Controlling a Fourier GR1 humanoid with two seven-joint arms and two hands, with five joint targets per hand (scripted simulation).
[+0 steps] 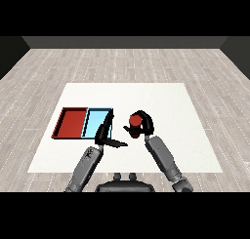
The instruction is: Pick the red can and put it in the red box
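The red can (135,121) stands upright near the middle of the white table (161,99), and my right hand (143,124) is curled round it from the right side. The red tray (72,122) lies at the left of the table, with the light blue tray (96,121) directly to its right. My left hand (105,129) is open, its fingers straight and reaching up over the right edge of the light blue tray, the thumb pointing right. The can is to the right of both trays.
The two trays touch side by side and both show nothing inside. My left forearm (87,165) and right forearm (163,157) come in from the lower corners. Grey wood floor surrounds the table.
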